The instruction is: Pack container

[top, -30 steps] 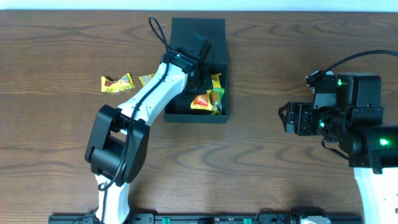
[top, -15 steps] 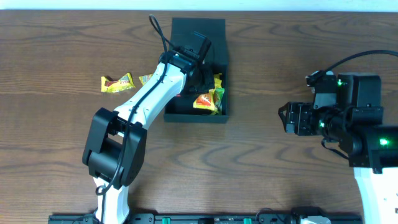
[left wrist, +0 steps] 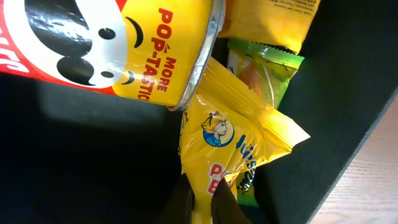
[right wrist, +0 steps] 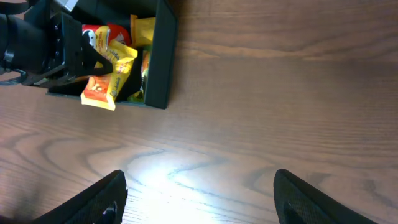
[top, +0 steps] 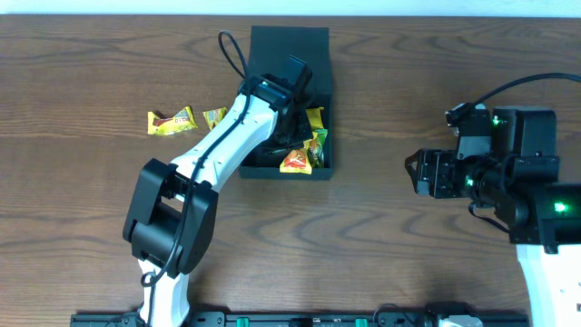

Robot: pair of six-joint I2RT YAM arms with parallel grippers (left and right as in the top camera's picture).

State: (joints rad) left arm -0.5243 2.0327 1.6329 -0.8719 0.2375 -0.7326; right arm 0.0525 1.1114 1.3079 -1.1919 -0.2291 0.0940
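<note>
The dark teal container (top: pixel 263 171) stands open at the table's back centre, its lid (top: pixel 289 44) folded away behind it. My left gripper (top: pixel 292 138) reaches into it and is shut on a yellow snack packet (top: pixel 296 162), which hangs over the box's front wall. In the left wrist view the black fingers (left wrist: pixel 180 202) pinch that yellow packet (left wrist: pixel 230 140) by its lower end, the gripper (left wrist: pixel 202 200) being shut. A red and yellow snack can (left wrist: pixel 118 46) and a green packet (left wrist: pixel 264 71) lie in the box below. My right gripper (right wrist: pixel 199 199) stands open over bare wood, far right of the container (right wrist: pixel 163 56).
Two loose snack packets (top: pixel 171 120) (top: pixel 214 116) lie on the table left of the box. The left arm's cable (top: pixel 231 47) loops over the box's left side. The right arm (top: pixel 508 173) sits at the table's right.
The left gripper has shifted with the yellow packet toward the box's front wall. The right arm has not moved.
</note>
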